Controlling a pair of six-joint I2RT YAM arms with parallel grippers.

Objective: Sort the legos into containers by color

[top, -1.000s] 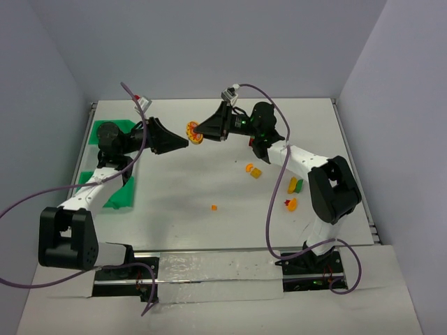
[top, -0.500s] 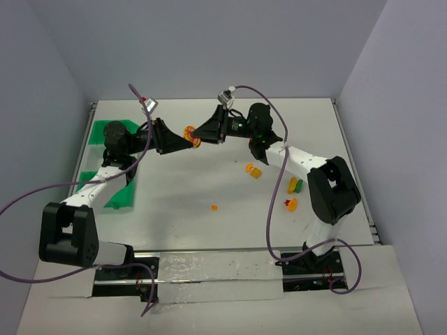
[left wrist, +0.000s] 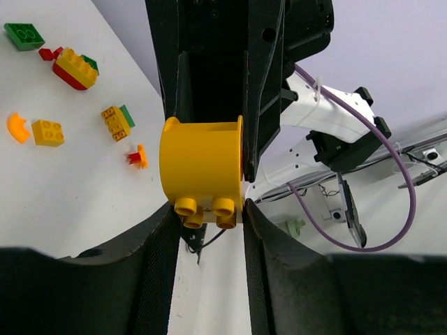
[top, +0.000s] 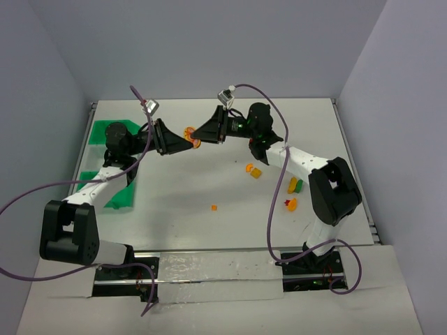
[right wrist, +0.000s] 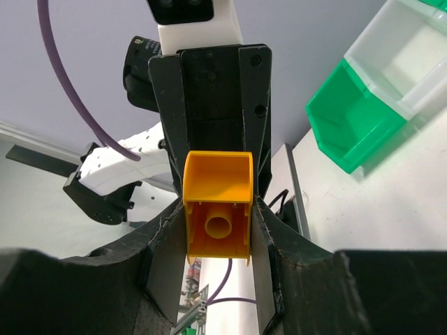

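Note:
A yellow lego [top: 190, 134] hangs in the air above the back of the table, between both grippers. My right gripper [top: 200, 132] is shut on it, with the brick's hollow underside [right wrist: 218, 202] facing the right wrist camera and the gripper [right wrist: 218, 213] clamping its sides. My left gripper [top: 183, 141] meets it from the left, and in the left wrist view the gripper [left wrist: 207, 209] presses both sides of the studded end of the brick [left wrist: 202, 167]. The containers [top: 105, 136] sit at the table's left edge, a green bin [right wrist: 349, 112] joined to a whitish one [right wrist: 408, 59].
Loose legos lie on the right half of the table: an orange one [top: 253, 169], a green and yellow pair [top: 295, 185], an orange and red one [top: 290, 204], and a tiny orange piece [top: 214, 207]. Walls close in the back and both sides.
My left gripper has moved right to the brick held by the right gripper and has closed onto it. The right gripper has stayed at about the same height and kept its grip.

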